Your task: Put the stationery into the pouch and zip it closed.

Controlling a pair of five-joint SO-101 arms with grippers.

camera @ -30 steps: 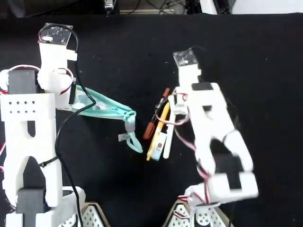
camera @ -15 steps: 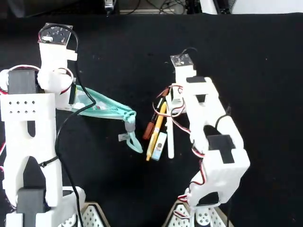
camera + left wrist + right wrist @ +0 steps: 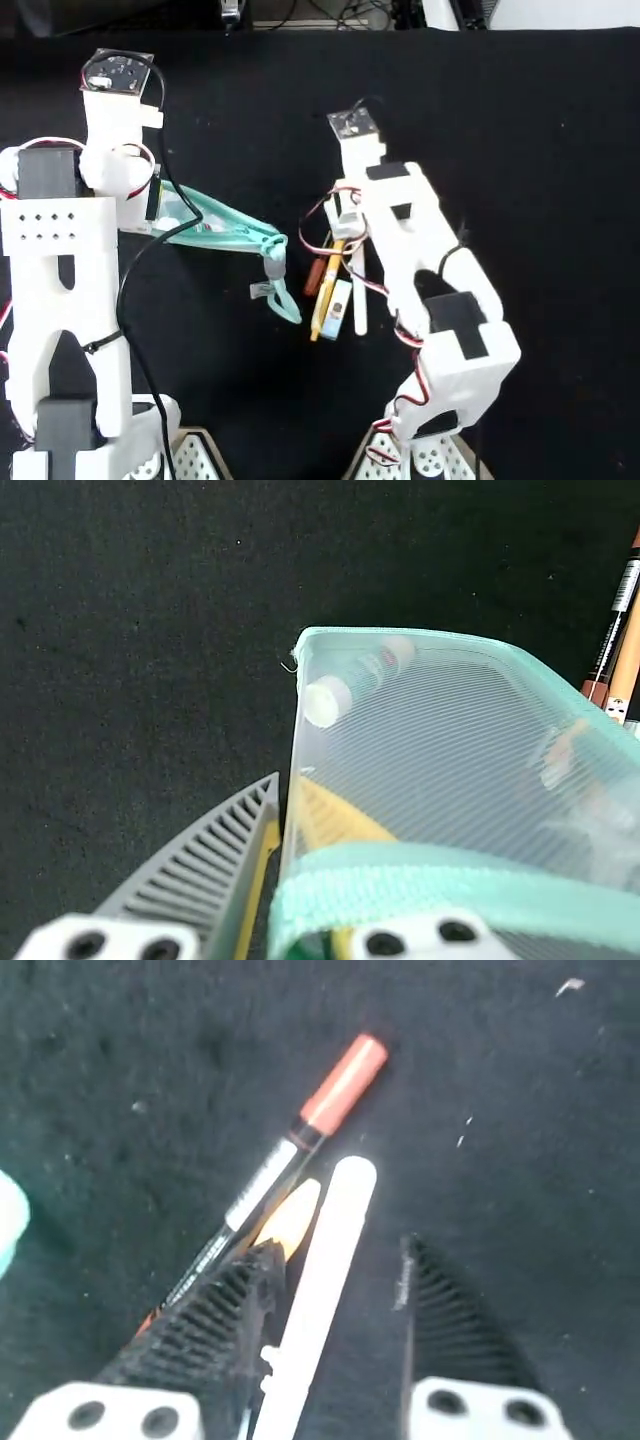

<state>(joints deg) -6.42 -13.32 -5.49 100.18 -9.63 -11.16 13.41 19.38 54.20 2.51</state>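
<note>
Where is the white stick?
In the high view the white stick lies beside the yellow pen, right of the pouch; it sits between the open jaws of the right gripper.

Right claw (image 3: 338, 1250) now farther left, over pens (image 3: 327, 290).

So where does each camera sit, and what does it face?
High view: above the table, looking down on left arm, right arm, pouch, pens.
Left wrist view: on left wrist, facing the pouch in the left tool.
Right wrist view: on right wrist, looking through the open right tool at pens.
Shared: all show pens.
</note>
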